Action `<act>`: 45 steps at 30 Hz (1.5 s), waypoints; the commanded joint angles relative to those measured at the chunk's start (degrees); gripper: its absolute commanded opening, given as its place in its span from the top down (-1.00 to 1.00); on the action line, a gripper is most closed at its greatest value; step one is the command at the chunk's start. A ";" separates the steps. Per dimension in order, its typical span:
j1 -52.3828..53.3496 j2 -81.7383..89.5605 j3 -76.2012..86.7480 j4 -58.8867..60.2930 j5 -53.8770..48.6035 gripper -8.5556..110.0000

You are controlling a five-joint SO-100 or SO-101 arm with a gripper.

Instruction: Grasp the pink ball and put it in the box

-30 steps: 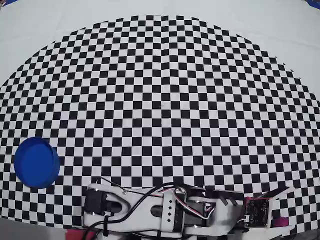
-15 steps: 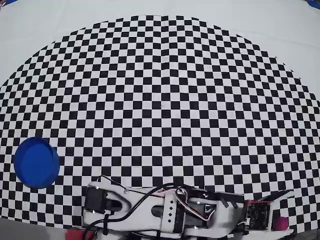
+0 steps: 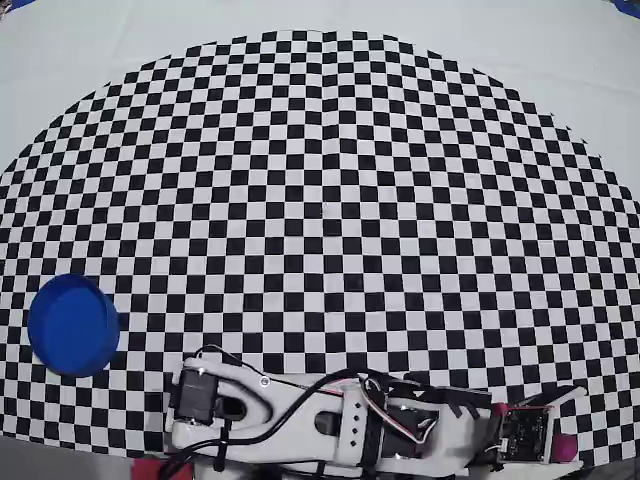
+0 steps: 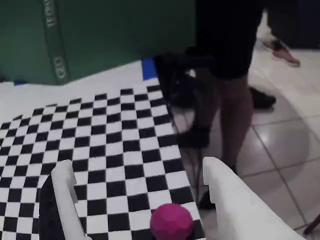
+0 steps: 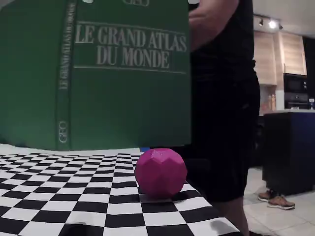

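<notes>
The pink ball (image 4: 171, 221) lies on the checkered mat near its right edge, between my two white fingers in the wrist view. My gripper (image 4: 137, 167) is open, with one finger (image 4: 67, 195) left of the ball and the other (image 4: 235, 200) right of it, neither touching it. In the overhead view the gripper (image 3: 565, 425) is at the bottom right, with a sliver of the ball (image 3: 567, 447) showing beside it. The fixed view shows the ball (image 5: 160, 173) resting on the mat. The box, a round blue container (image 3: 73, 325), stands at the left of the overhead view.
The mat's edge (image 4: 187, 170) and the table's drop to the tiled floor run just right of the ball. A person in black (image 5: 224, 98) stands beside the table. A large green atlas (image 5: 98, 73) stands upright behind the mat.
</notes>
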 commanded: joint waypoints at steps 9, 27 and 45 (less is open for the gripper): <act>0.44 -5.89 -0.53 -3.16 -0.62 0.36; 0.44 -19.07 -5.01 -8.00 -0.62 0.36; 0.79 -27.25 -8.88 -9.23 -0.62 0.35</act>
